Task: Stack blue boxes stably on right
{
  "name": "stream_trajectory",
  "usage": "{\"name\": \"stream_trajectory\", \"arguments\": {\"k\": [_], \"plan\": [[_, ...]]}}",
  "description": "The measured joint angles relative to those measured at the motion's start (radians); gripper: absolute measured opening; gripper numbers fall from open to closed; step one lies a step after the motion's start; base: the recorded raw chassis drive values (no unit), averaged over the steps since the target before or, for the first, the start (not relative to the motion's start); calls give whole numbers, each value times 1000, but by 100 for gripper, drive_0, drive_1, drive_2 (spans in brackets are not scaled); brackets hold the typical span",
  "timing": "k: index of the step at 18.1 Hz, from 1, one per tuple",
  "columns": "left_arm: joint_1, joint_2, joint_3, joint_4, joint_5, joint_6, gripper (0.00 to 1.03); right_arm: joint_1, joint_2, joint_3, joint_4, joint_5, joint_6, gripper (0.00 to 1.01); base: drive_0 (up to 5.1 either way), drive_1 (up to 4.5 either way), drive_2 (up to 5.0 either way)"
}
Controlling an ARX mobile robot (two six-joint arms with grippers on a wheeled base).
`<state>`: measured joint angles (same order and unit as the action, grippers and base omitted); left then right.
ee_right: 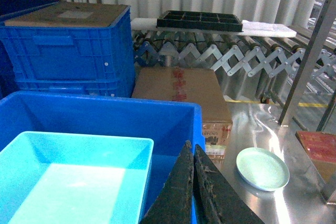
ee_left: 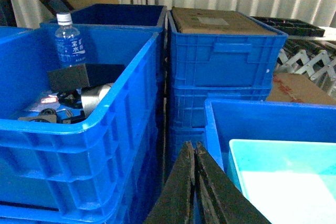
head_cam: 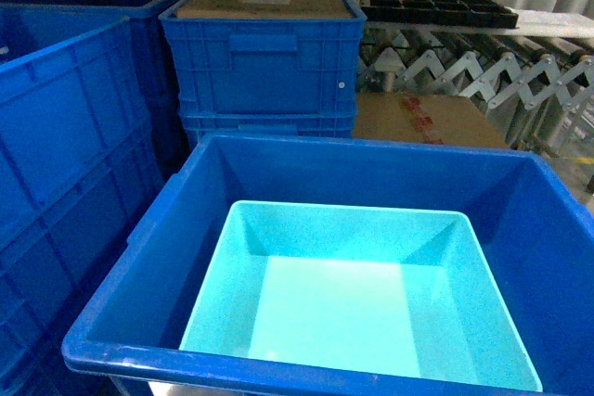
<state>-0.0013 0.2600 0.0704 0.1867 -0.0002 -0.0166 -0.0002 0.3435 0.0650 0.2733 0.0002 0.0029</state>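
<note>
Turquoise tub (head_cam: 371, 322) sits inside big blue bin (head_cam: 520, 192), nearer bin's left wall; tub empty, long axis side to side; left tool (ee_left: 195, 182) fingers together, holding nothing, just left of tub; right tool (ee_right: 193, 182) likewise closed, empty, at tub's right; both arms about equally near; neither touching.

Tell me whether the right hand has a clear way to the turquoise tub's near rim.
Probably yes. The right hand, shut, sits just beside the turquoise tub, which lies open-topped inside the big blue crate. Nothing visible stands between them.
</note>
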Motion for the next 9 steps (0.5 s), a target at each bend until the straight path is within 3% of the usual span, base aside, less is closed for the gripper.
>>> {"name": "stream_trajectory", "arguments": {"k": [5, 6, 7, 9], "plan": [[0, -89, -37, -53, 0, 0, 2, 0, -108, -52, -34, 0, 0, 2, 0, 0, 0], [0, -218, -54, -211, 6, 2, 2, 0, -127, -52, -58, 0, 0, 2, 0, 0, 0], [0, -249, -53, -166, 0, 2, 2, 0, -149, -52, -76, 1, 0, 2, 0, 0, 0], [0, -249, -55, -200, 0, 2, 2, 0, -178, -52, -106, 0, 0, 2, 0, 0, 0]]}}
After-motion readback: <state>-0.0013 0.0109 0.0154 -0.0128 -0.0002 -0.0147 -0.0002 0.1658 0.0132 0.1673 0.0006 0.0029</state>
